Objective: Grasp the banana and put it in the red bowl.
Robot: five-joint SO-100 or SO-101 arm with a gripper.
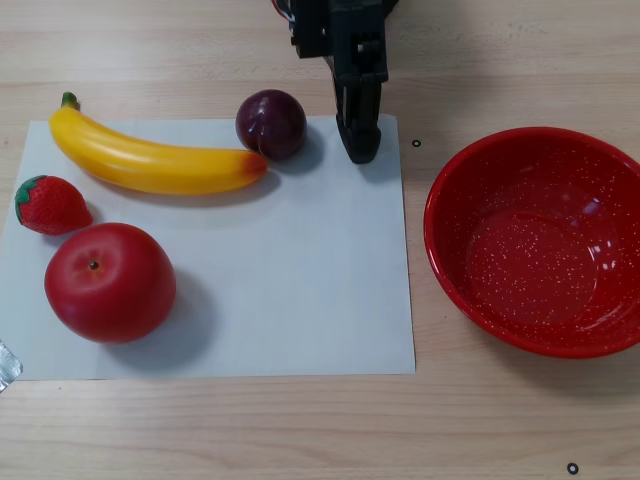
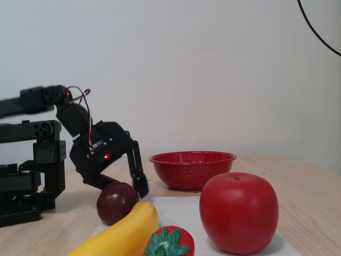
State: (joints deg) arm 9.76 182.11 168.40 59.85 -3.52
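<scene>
The table (image 1: 500,420) is pale wood, and most of the left and centre of the other view is covered by a white sheet (image 1: 300,300), probably laid down so the fruit stands out and stays in one spot. The bowl (image 1: 540,240) has been parked off the sheet at the right edge of that frame, empty and well apart from the fruit, so a clear drop zone is left.

The arm is seen at far left of the fixed view, folded low, with the gripper (image 1: 362,150) brought down at upper centre of the other view, just beside the plum (image 1: 271,124). Nothing is being held; whether the jaws are spread or pressed together can't really be told from either shot.

The apple (image 1: 110,282) sits lower left. The banana (image 1: 150,160) is lying flat in the upper left, green stem pointing at the corner, orange end touching or nearly touching the plum, so that end looks crowded for a grab. The strawberry (image 1: 50,204) is tucked just under the stem end.
</scene>
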